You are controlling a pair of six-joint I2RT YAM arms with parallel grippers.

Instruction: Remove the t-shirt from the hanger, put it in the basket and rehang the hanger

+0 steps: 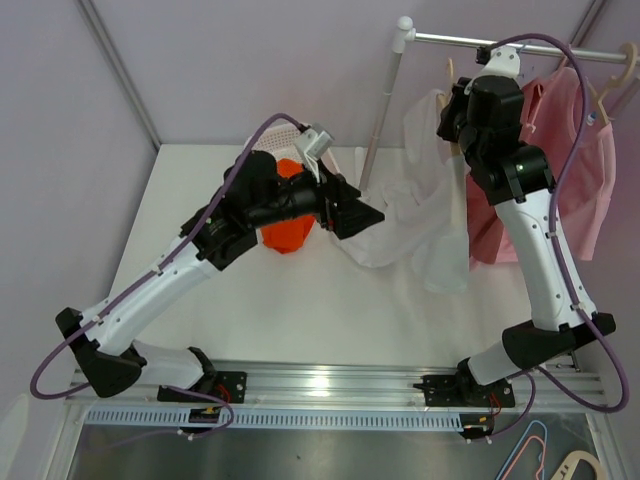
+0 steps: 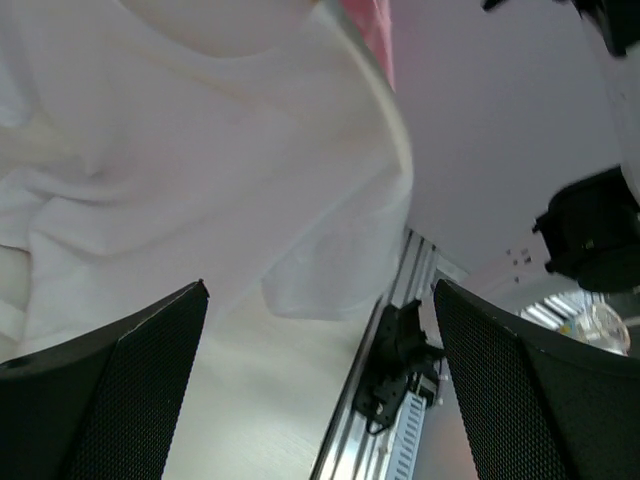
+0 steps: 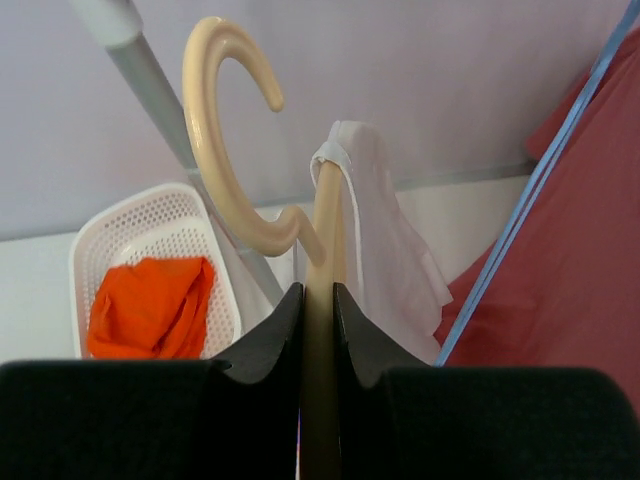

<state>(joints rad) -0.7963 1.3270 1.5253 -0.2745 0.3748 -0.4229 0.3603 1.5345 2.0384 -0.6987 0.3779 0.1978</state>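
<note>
A white t-shirt (image 1: 425, 225) hangs from a cream hanger (image 3: 322, 235) and trails down onto the table. My right gripper (image 3: 318, 300) is shut on the hanger's shaft just below its hook (image 3: 215, 110), up by the rail. One fold of the t-shirt (image 3: 385, 240) is still draped over the hanger's far end. My left gripper (image 1: 365, 222) stands open just left of the shirt's lower folds. In the left wrist view the shirt (image 2: 200, 150) fills the space beyond the fingers (image 2: 120, 390), with nothing between them.
A clothes rail (image 1: 480, 42) on a slanted pole (image 1: 385, 110) crosses the back right. A pink shirt (image 1: 575, 160) hangs on it from a second hanger. A white basket (image 3: 150, 215) holding an orange garment (image 3: 150, 305) sits behind the left arm.
</note>
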